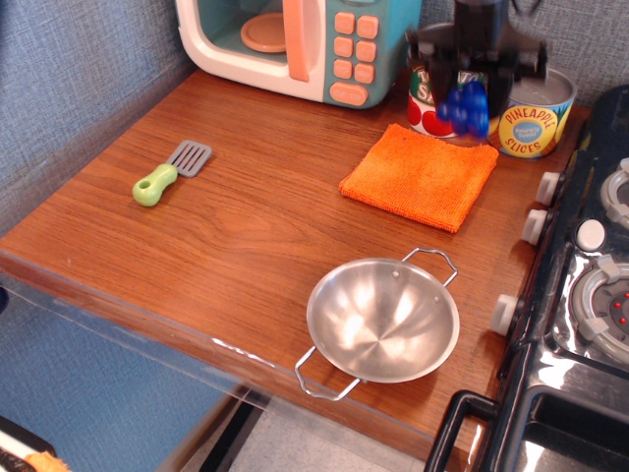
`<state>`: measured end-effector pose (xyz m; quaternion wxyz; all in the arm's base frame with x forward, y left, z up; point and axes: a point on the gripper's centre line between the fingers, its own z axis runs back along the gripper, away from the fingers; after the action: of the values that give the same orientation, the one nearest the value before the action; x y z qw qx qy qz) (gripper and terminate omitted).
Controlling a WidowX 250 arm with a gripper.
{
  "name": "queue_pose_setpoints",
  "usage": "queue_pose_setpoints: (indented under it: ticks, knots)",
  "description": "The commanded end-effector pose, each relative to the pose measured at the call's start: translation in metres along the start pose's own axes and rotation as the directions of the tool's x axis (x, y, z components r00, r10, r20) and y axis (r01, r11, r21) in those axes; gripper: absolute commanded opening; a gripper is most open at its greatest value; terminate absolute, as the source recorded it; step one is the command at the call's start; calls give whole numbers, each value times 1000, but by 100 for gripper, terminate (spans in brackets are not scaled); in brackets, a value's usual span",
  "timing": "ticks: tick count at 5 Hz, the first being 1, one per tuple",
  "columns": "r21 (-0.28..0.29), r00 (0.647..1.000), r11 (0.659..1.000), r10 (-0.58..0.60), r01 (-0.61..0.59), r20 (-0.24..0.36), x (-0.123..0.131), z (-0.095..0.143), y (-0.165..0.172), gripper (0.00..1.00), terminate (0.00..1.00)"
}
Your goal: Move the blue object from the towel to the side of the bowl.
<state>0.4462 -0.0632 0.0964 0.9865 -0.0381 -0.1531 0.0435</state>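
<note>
My gripper (pixel 466 96) is shut on the dark-blue grape bunch (pixel 465 106) and holds it in the air above the far edge of the orange towel (pixel 420 174), in front of the cans. The gripper and grapes are motion-blurred. The towel lies flat and bare on the wooden counter. The steel bowl (pixel 382 320) with two wire handles sits empty near the front edge, well below the towel in the picture.
A toy microwave (pixel 295 44) stands at the back. A tomato can (pixel 425 90) and a pineapple can (pixel 533 113) stand behind the towel. A green-handled spatula (pixel 170 171) lies at the left. A black stove (pixel 580 295) borders the right side.
</note>
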Motion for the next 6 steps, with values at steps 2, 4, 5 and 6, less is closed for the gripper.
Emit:
queue_pose_setpoints:
  ticks: [2,4,5,6]
  knots:
    - [143,980,970,195,-197,23,-56,77,111,0,0]
    - [97,978,973,205,-208,36,-123,46,121,0,0]
    - [77,971,969,233,-236,55,-127,19,118,0,0]
    - [48,962,961,271,-272,20,-127,-3,125,0,0]
